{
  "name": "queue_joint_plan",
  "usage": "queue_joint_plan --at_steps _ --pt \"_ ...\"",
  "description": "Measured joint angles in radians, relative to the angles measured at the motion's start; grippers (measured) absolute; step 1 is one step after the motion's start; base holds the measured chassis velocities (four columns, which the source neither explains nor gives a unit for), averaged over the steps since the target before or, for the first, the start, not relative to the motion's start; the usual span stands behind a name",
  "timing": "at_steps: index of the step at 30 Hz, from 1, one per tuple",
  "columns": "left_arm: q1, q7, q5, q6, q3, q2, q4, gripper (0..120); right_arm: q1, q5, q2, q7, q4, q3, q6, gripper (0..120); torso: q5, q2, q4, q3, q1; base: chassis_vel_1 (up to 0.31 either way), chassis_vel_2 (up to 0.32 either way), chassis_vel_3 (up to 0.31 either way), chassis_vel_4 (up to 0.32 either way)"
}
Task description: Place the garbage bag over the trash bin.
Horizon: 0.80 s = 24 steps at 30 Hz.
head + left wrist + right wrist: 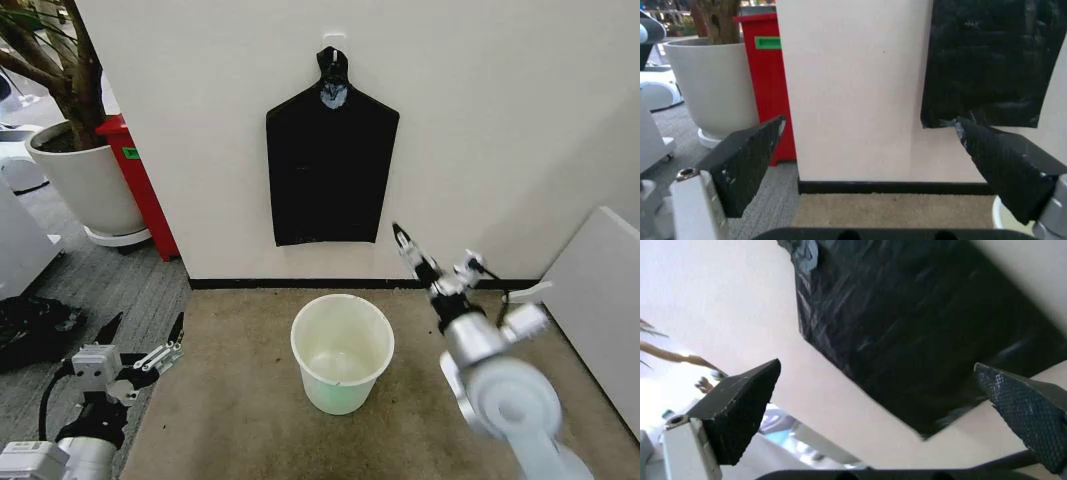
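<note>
The trash bin (342, 352), a cream-white round pail, stands open-topped on the beige carpet close to the wall. The garbage bag, a flat black shield-shaped bundle (330, 170) with a knot on top, hangs from a wall hook above the bin. My right gripper (405, 243) is raised to the right of the bundle's lower corner, jaws open and holding nothing; the right wrist view looks up at the bundle (920, 335) between them. My left gripper (145, 338) waits low at the left, open and holding nothing, facing the wall and the bundle (990, 60).
A large white plant pot (90, 185) with a tree and a red box (145, 180) stand at the wall's left corner. A lumpy dark bag (35, 330) lies on the grey floor at the left. A white panel (600, 300) leans at the right.
</note>
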Motion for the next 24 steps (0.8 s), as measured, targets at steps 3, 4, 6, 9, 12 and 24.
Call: queue_joint_plan --at_steps 3,4,6,9,12,24 --pt "0.006 -0.003 -0.003 -0.001 -0.003 0.003 0.000 100 0.186 0.070 0.119 0.025 -0.166 -0.084 0.052 100 -0.0001 0.000 0.0000 0.000 0.000 0.000 0.000 0.000 0.000" --pt "0.008 -0.003 -0.003 -0.002 -0.003 0.004 0.000 100 0.204 0.073 0.136 0.025 -0.182 -0.086 0.055 100 -0.0001 0.000 0.0000 0.000 0.000 0.000 0.000 0.000 0.000" --pt "0.012 -0.003 -0.003 -0.003 -0.003 0.006 0.000 100 0.243 0.084 0.172 0.026 -0.214 -0.089 0.063 100 -0.0001 0.000 0.0001 0.000 0.000 0.000 0.000 0.000 0.000" --pt "0.026 -0.003 -0.003 -0.004 -0.007 0.007 0.000 100 0.312 0.098 0.224 0.029 -0.268 -0.087 0.073 100 -0.0003 0.000 0.0000 0.000 0.000 0.000 0.000 0.000 0.000" --pt "0.039 -0.003 -0.003 -0.006 -0.011 0.005 0.000 100 0.374 0.110 0.253 0.031 -0.318 -0.085 0.081 100 -0.0003 0.000 -0.0002 0.000 0.000 0.000 0.000 0.000 0.000" --pt "0.069 -0.003 0.000 -0.014 -0.015 -0.008 0.000 100 0.624 0.125 0.339 0.004 -0.582 -0.051 0.093 100 -0.0001 0.000 -0.0001 0.000 0.000 0.000 0.000 0.000 0.000"
